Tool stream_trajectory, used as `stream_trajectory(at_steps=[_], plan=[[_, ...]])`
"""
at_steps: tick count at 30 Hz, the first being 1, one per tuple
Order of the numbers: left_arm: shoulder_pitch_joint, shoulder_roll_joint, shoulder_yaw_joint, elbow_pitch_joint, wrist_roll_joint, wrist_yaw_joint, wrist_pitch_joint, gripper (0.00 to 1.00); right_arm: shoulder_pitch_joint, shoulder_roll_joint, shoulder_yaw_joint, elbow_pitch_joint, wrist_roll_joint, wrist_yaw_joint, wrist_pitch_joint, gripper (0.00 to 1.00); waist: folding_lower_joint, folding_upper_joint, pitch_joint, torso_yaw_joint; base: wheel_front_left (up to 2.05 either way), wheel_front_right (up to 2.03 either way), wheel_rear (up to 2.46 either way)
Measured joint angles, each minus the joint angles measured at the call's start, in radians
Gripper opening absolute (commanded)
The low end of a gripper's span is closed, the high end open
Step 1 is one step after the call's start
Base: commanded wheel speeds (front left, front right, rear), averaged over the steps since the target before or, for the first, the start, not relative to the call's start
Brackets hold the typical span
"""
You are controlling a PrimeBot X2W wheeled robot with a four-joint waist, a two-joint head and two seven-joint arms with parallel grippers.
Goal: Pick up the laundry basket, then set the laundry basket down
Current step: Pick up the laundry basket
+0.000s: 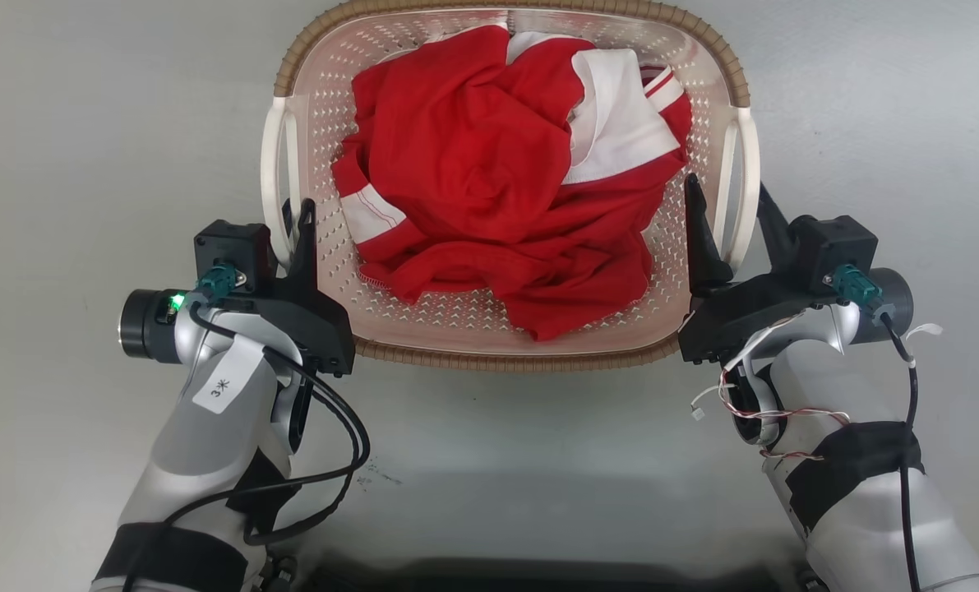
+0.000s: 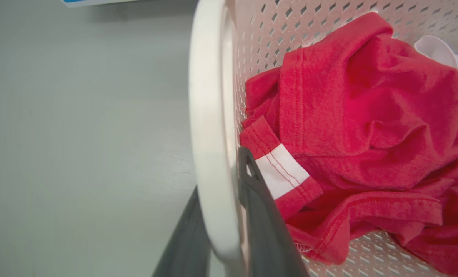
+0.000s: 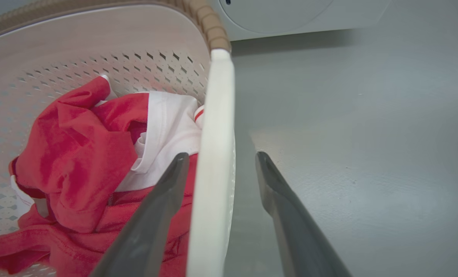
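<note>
Laundry basket (image 1: 489,325) lies on the grey floor (image 1: 86,123) straight ahead of the robot, top-centre in the head view, long side toward the arms. Cannot tell if it rests on the floor or is just off it. Brown woven-look rim, perforated cream-pink walls, a white handle on each short side.

Inside is a crumpled red garment (image 1: 473,156) with white panels and red-striped white cuffs. It is piled in the middle and covers most of the basket bottom. A white patch sits toward the right side.

Left tool (image 1: 290,222) is at the left handle (image 1: 273,181), near its closer end. In the left wrist view the handle (image 2: 209,134) runs between the two dark fingers. The inner finger (image 2: 263,227) is inside the basket, hard against the handle and beside a white cuff. The outer finger (image 2: 186,242) is on the floor side, partly hidden behind the handle. No gap shows, so it looks pinched onto the handle.

Right tool (image 1: 727,193) straddles the right handle (image 1: 748,189). In the right wrist view the inner finger (image 3: 155,215) is inside, just beside the handle (image 3: 213,154) and over the red cloth. The outer finger (image 3: 286,215) is outside with a clear gap to the handle. Fingers spread, not clamping.

A white appliance (image 3: 282,15) stands beyond the far end of the basket.
</note>
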Motion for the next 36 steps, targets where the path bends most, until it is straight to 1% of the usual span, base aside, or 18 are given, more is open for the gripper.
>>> stream_trajectory(at_steps=[1,2,11,19,28,36], plan=[[-0.002,0.001,-0.004,0.004,-0.004,-0.002,0.0,0.0,-0.002,0.0,0.002,0.005,0.001,0.0,0.0,0.18,0.0,0.0,0.0,0.0,0.0,0.0,0.0],[-0.004,0.002,-0.007,0.009,-0.007,-0.007,-0.001,0.0,-0.003,0.0,0.004,0.008,0.003,-0.002,0.0,0.0,0.0,0.0,0.001,-0.001,0.0,0.0,0.0],[-0.013,0.002,-0.038,0.036,-0.031,-0.01,-0.008,0.0,-0.02,0.004,0.016,0.026,0.024,-0.013,0.0,0.0,0.0,0.0,-0.002,-0.004,0.0,0.0,0.0],[-0.02,-0.007,-0.055,0.071,-0.074,-0.01,-0.004,0.0,-0.019,0.002,0.034,0.075,0.059,-0.018,0.0,0.0,0.0,0.0,-0.037,-0.007,0.0,0.0,0.0],[0.005,-0.012,-0.073,0.1,-0.108,-0.01,-0.004,0.0,-0.013,0.004,0.062,0.137,0.106,-0.025,0.0,0.0,0.0001,0.0,-0.114,-0.013,0.0,0.0,0.0],[0.06,-0.013,-0.1,0.124,-0.146,-0.01,-0.004,0.0,0.01,0.007,0.121,0.198,0.166,-0.026,0.0,0.0,0.0,0.0,-0.217,-0.019,0.0,0.0,0.0]])
